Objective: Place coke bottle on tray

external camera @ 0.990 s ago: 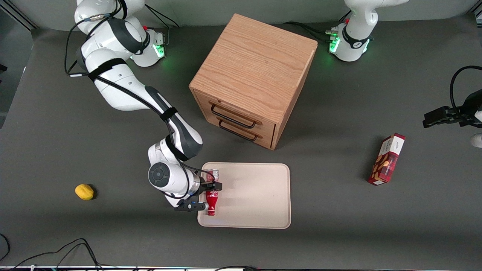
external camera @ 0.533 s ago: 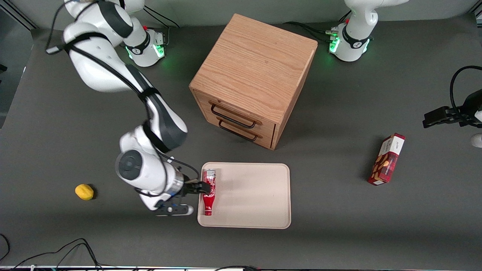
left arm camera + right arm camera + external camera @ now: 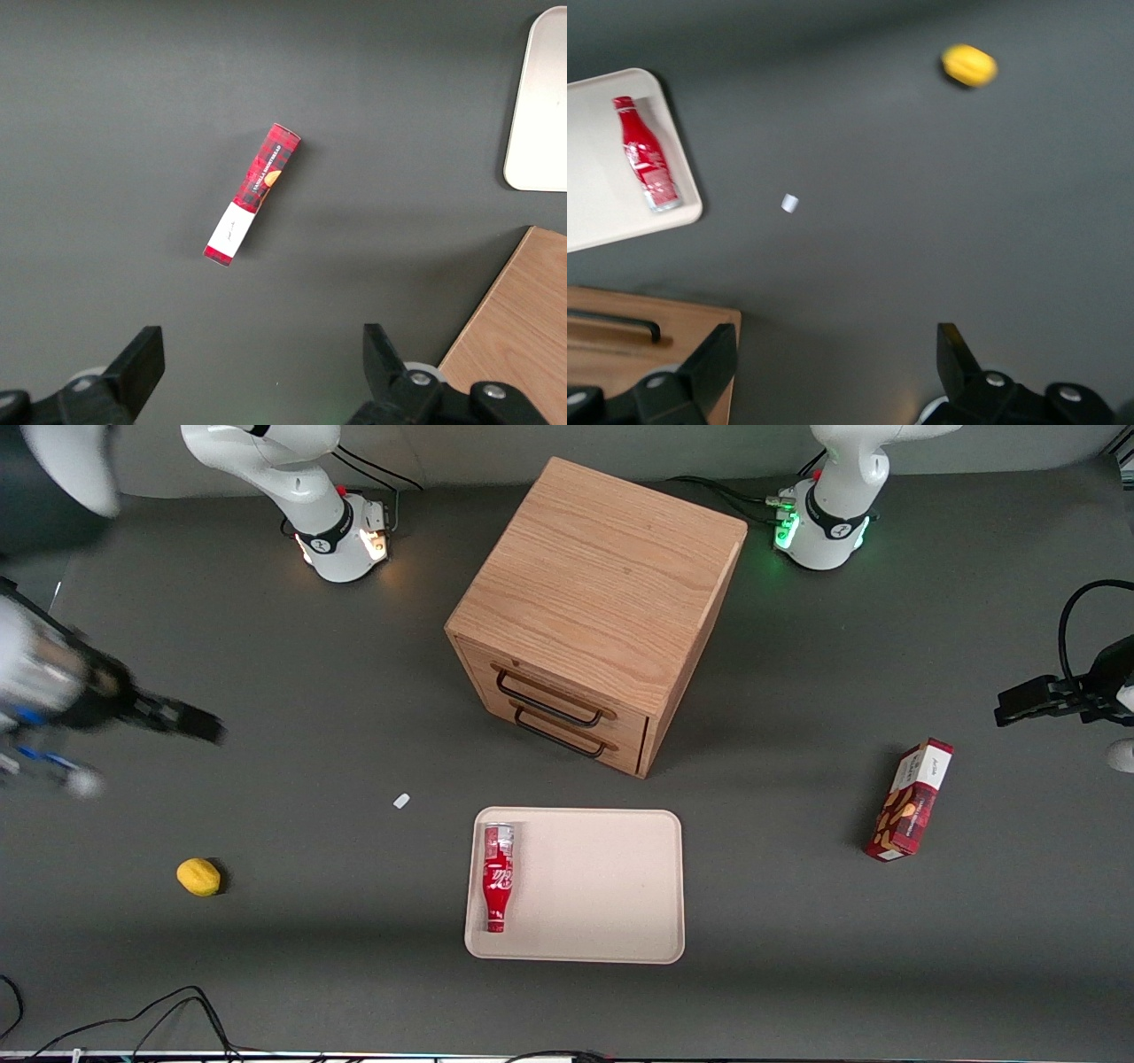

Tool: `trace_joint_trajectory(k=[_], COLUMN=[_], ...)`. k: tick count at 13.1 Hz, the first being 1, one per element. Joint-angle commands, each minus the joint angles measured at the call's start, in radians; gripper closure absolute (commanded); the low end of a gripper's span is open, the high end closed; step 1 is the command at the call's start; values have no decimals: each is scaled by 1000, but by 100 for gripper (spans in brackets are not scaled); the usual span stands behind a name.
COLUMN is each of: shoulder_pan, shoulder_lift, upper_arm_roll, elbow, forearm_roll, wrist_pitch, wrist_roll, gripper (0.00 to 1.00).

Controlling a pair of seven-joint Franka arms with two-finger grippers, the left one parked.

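1. Tray (image 3: 611, 921): beige, flat, rounded corners, low rim. It sits on the dark table (image 3: 797, 974), the nearest big item to the front camera.
2. Bottle (image 3: 497, 877): lies on its side inside the tray, along the short rim at the working arm's end, just beside that rim. Slim red contour body with white script logo. The red cap points toward the front camera and the silvery base end points toward the cabinet. Nothing grips it. The right wrist view shows it the same way, flat on the tray (image 3: 602, 204), with the bottle (image 3: 647, 164) parallel to the edge.
3. Lemon (image 3: 198, 876): yellow, on the table well toward the working arm's end, about as near the camera as the bottle. It is blurred in the wrist view (image 3: 969, 65).
4. White scrap (image 3: 401, 801): small, on the table between lemon and tray, slightly farther from the camera; also seen at (image 3: 789, 203).
5. Snack box (image 3: 910, 800): red, lying flat toward the parked arm's end, well apart from the tray.
6. Gripper (image 3: 190, 724): blurred, above the table at the working arm's end, well apart from the bottle and tray and farther from the camera than the lemon. The wrist view shows two dark fingers (image 3: 700, 372) spread wide with nothing between them.
7. Cabinet (image 3: 602, 602): wooden with two black handles, its front facing the tray, farther from the camera than the tray.
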Motion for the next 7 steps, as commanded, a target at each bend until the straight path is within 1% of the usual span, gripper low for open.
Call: trace_joint_trajectory(k=[1,2,3,4,7], shoulder_pan=[14,18,18,21,23], shoulder_lift=[-285,-380,-444,-463,-412], upper_arm_roll=[-23,-23,-25,-25,-25], elbow=[-319,-429,-518,-544,-470], forearm_roll=[19,19,22,22,22], wrist_pitch=[8,49,95,107,82], wrist_roll=[16,16,16,11,17], gripper=[0,0,0,0,0])
